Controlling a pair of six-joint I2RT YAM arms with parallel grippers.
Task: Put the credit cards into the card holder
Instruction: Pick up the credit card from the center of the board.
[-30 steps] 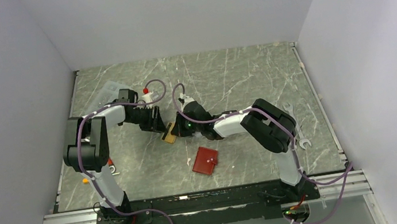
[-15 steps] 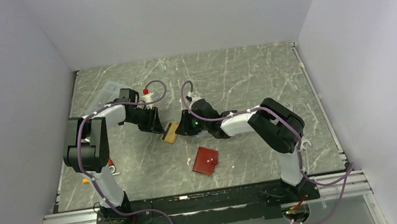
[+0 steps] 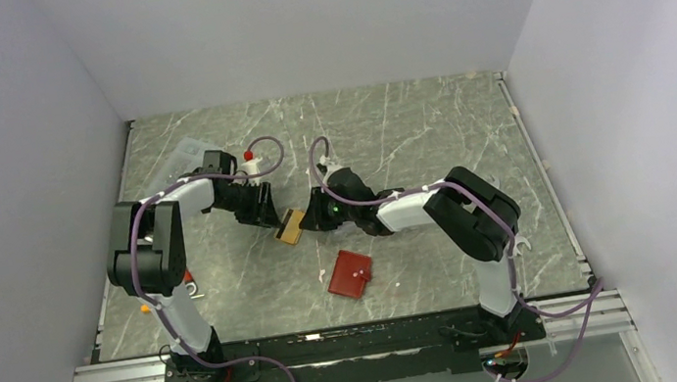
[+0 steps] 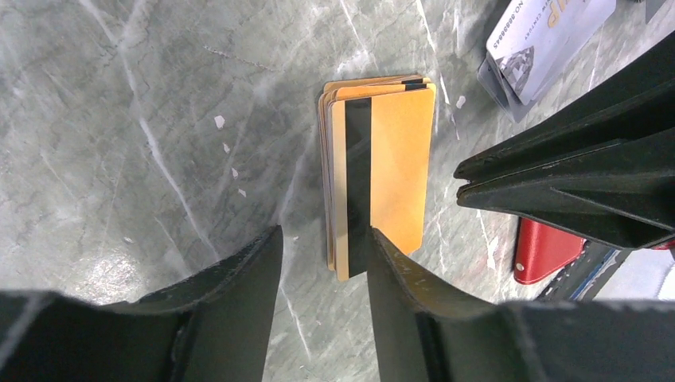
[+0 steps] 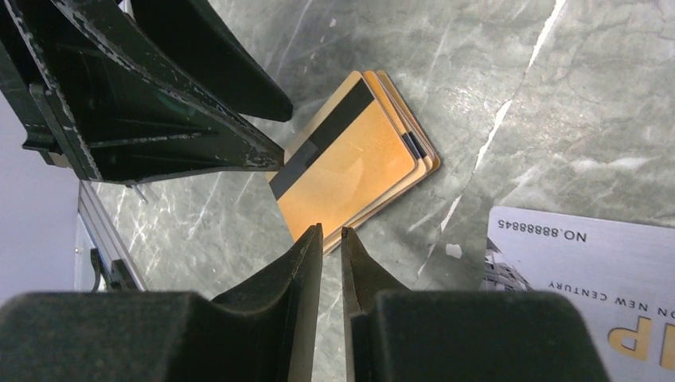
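Observation:
A stack of gold-orange credit cards [image 3: 292, 227] with a dark stripe lies flat on the marble table between my two grippers. It also shows in the left wrist view [image 4: 390, 159] and the right wrist view [image 5: 350, 163]. My left gripper [image 4: 322, 243] is open, and the stack's near end lies between its tips. My right gripper [image 5: 332, 235] is slightly open and empty, its tips at the stack's edge. A silver-white card [image 5: 589, 270] lies beside my right gripper and also shows in the left wrist view [image 4: 549, 36]. The closed dark-red card holder [image 3: 351, 274] lies nearer the arm bases.
A clear plastic box [image 3: 180, 158] and a red-topped object [image 3: 250, 153] sit at the back left. Wrenches [image 3: 518, 244] lie at the right. Small tools [image 3: 191, 289] lie by the left arm.
The right arm's wrist and elbow have shifted a little to the right. The gold stack, the card holder and the left arm have not moved.

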